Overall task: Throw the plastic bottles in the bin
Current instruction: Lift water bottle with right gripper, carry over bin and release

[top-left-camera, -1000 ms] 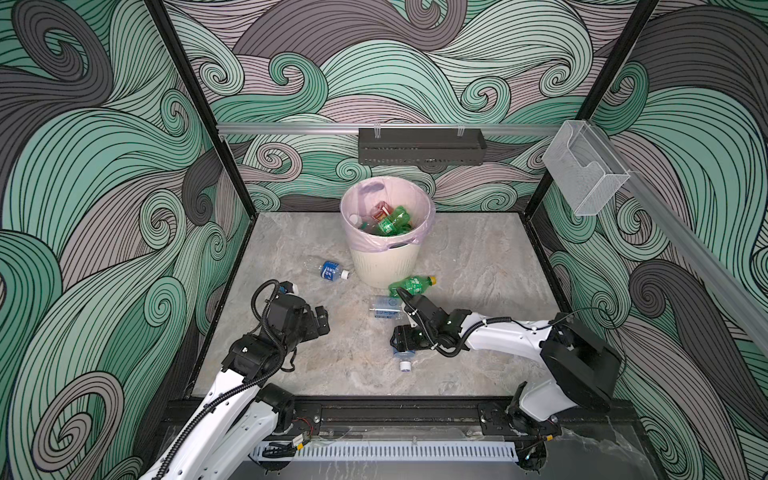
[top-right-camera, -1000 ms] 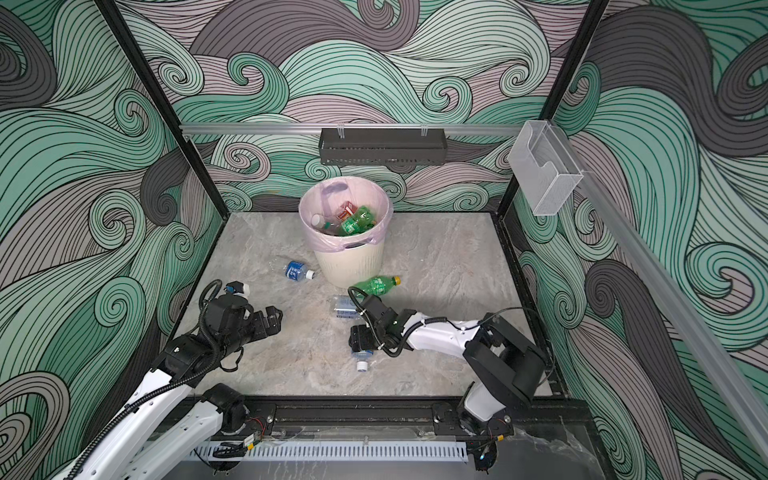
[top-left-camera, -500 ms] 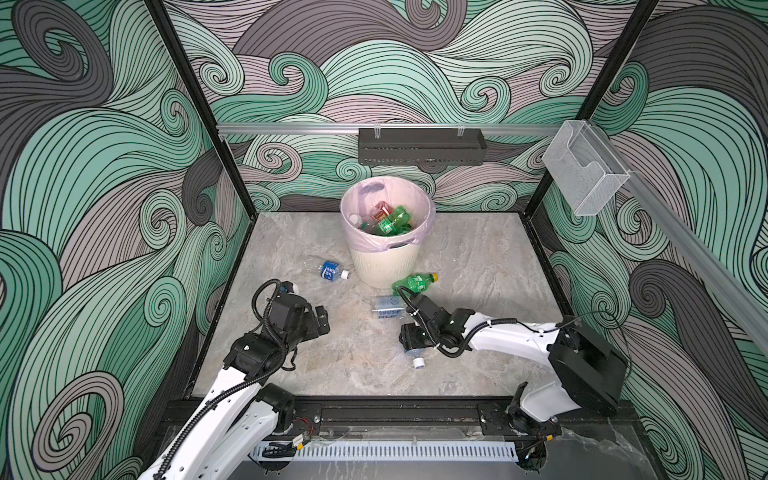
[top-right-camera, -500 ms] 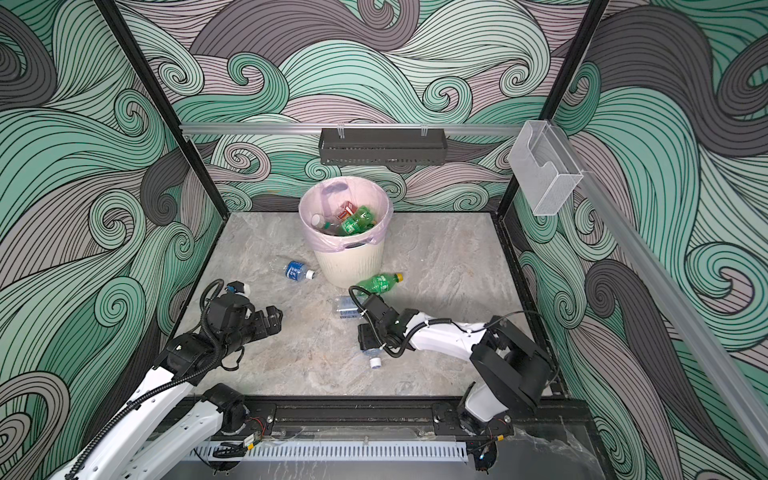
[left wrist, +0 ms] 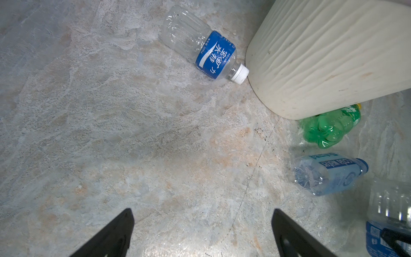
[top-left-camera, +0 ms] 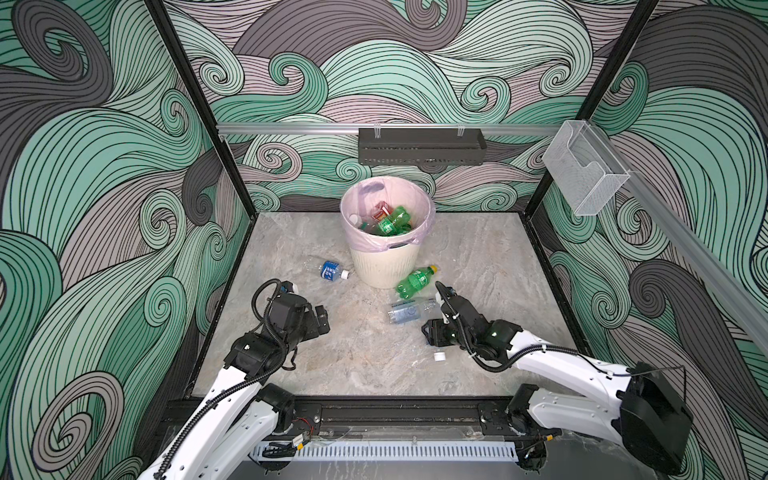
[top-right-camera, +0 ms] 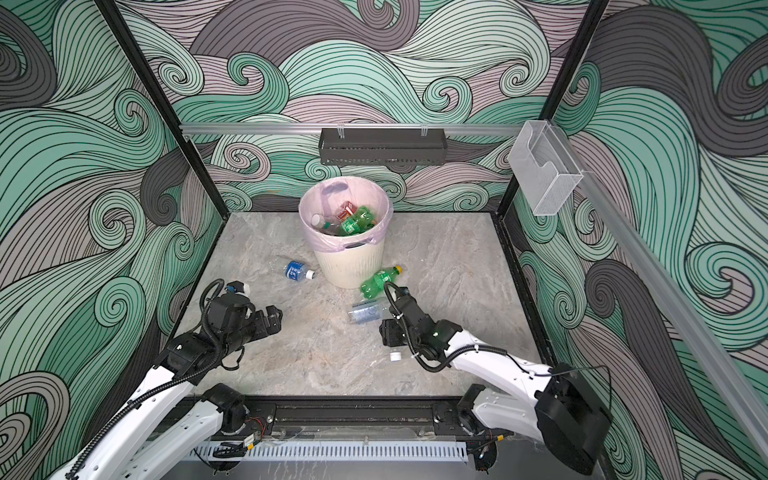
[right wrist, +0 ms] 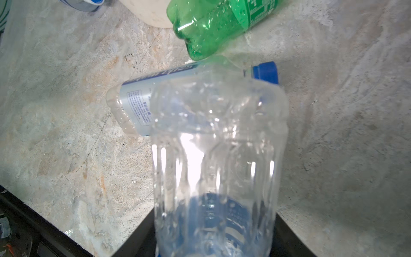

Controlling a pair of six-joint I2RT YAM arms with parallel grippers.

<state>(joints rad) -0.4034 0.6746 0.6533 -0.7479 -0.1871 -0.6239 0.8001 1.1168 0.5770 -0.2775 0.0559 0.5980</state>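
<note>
The cream ribbed bin (top-left-camera: pixel 386 270) (top-right-camera: pixel 352 270) (left wrist: pixel 322 55) stands at the back with green and red-labelled plastic bottles (top-left-camera: pixel 392 220) inside. My right gripper (top-left-camera: pixel 434 338) (top-right-camera: pixel 392 334) (right wrist: pixel 213 222) is shut on a clear blue-labelled bottle (right wrist: pixel 218 155) (left wrist: pixel 389 213), its white cap (top-left-camera: pixel 439 356) pointing down. On the floor lie a green bottle (top-left-camera: pixel 415 282) (right wrist: pixel 218 24), a pale-blue-labelled bottle (top-left-camera: pixel 407 311) (right wrist: pixel 142 102) and a clear blue-labelled bottle (top-left-camera: pixel 331 270) (left wrist: pixel 209 51) left of the bin. My left gripper (top-left-camera: pixel 322 318) (left wrist: pixel 202 222) hangs open over bare floor.
A black perforated tray (top-left-camera: pixel 419 145) hangs on the back rail. A silvery mesh box (top-left-camera: pixel 582 174) is fixed to the right rail. Black frame posts and the front rail (top-left-camera: pixel 374 409) bound the marble floor.
My right gripper has closed on the clear bottle and carried it to the right, away from where it lay. The left arm has stayed still.
</note>
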